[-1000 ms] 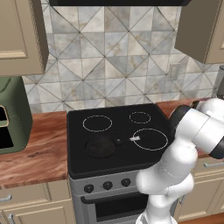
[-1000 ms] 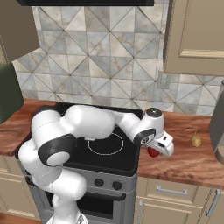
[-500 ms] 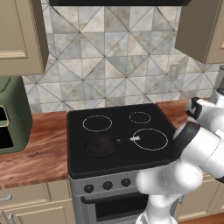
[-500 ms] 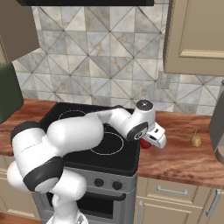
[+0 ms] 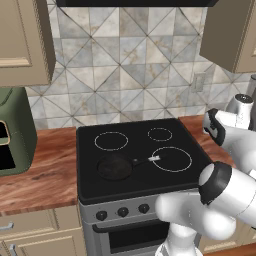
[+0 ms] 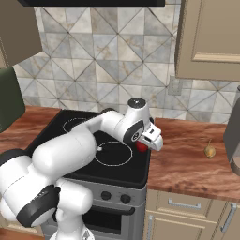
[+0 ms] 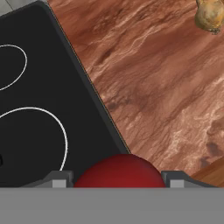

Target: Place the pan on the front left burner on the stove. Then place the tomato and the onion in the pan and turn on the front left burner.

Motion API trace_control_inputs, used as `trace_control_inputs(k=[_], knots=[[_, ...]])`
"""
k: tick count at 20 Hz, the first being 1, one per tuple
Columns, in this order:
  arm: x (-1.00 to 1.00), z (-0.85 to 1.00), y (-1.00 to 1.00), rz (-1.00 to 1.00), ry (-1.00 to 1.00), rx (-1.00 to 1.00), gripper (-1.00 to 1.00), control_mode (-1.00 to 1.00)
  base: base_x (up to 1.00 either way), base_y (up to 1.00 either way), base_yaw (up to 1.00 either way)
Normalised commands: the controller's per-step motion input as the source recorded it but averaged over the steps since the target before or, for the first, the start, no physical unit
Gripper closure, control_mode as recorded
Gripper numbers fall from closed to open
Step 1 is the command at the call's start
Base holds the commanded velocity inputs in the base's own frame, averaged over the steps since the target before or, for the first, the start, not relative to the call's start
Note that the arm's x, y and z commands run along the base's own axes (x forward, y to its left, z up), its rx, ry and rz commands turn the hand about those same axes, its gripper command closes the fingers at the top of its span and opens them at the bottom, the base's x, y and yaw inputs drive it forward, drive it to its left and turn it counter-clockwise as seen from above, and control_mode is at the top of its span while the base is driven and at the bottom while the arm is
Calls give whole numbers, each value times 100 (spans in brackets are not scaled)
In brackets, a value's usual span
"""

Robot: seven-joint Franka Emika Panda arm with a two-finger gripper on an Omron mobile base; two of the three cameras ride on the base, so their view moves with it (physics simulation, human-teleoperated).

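The black pan (image 5: pixel 114 167) rests on the front left burner of the stove (image 5: pixel 145 145), its thin handle pointing right with the silvery tip (image 5: pixel 155 158). My gripper (image 6: pixel 146 143) hangs over the stove's right edge, shut on the red tomato (image 6: pixel 141 146). In the hand view the tomato (image 7: pixel 119 171) fills the gap between the fingertips of the gripper (image 7: pixel 118 177), above the seam between the black glass (image 7: pixel 35 87) and the wooden counter. The tan onion (image 6: pixel 210 151) lies on the counter to the right, and it also appears as the onion (image 7: pixel 210 15) at the hand view's top right.
A green appliance (image 5: pixel 12 132) stands on the counter left of the stove. A dark appliance (image 6: pixel 233 136) stands at the right edge beyond the onion. Black knobs (image 5: pixel 122 212) line the stove's front. Wall cabinets hang overhead on both sides.
The arm has swung, and the gripper with the tomato has risen a little and moved left from over the counter to the stove's right edge. Pan and onion stayed put.
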Motion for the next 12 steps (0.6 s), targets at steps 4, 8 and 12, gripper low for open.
trace_control_inputs(k=[4,8,12], knots=[[0,21,63,0,0,0,100,-100,0,0,0],[0,21,66,0,0,0,100,-100,0,0,0],[0,24,62,0,0,0,100,-100,0,0,0]])
